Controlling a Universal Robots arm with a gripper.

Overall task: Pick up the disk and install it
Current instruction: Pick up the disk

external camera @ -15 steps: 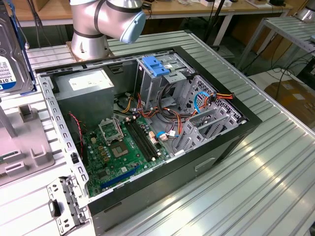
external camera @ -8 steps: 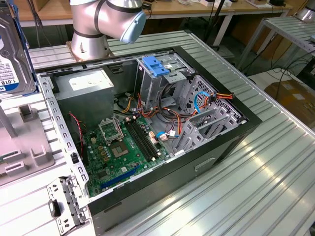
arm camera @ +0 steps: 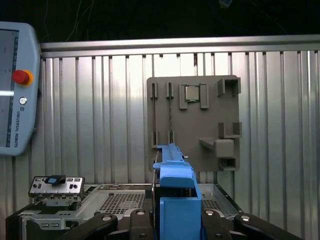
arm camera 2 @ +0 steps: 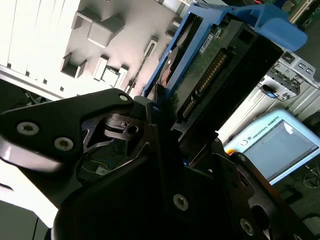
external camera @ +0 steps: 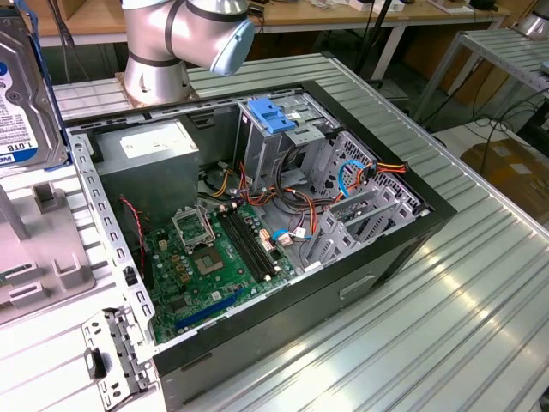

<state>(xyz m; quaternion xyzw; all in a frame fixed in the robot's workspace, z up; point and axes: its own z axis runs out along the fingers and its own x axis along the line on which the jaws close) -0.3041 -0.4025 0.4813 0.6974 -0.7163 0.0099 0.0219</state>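
One black two-finger claw [arm camera 2: 186, 137] is clamping the flat, rectangular silver-metal disk [arm camera 2: 210, 75] in the second wrist view. Its jaws are pressing in on the drive's two broad flat faces, and the dark underside with its green circuit board is facing the camera. In the first wrist view the claw [arm camera: 175, 222] is gripping the disk [arm camera: 176, 195] edge-on, with one blue rail rising between the jaws.

In the exterior view the disk [external camera: 26, 94] is standing upright with its blue-and-white label showing. It is hanging outside the open black desktop computer case [external camera: 360, 283], off the case's side at the exterior view's left and higher than its rim. A pale grey moulded fixture plate [external camera: 51, 249] is lying just beside the case on that same side. In the first wrist view a small square silver processor chip [arm camera: 191, 93] is sitting in a recess of that plate [arm camera: 200, 125].

Inside the case, a bare bright-blue plastic bracket [external camera: 270, 116] is sitting atop the grey metal drive cage, a big grey boxy power supply [external camera: 150, 150] is filling one corner, and a green motherboard [external camera: 210, 257] is lying on the floor. The silver arm's base [external camera: 163, 43] is standing just beyond the case, near the power-supply corner. A ribbed aluminium table [external camera: 463, 326] is carrying the case, and a grey teach pendant with a red button [arm camera: 15, 90] is lying on the table near the case.
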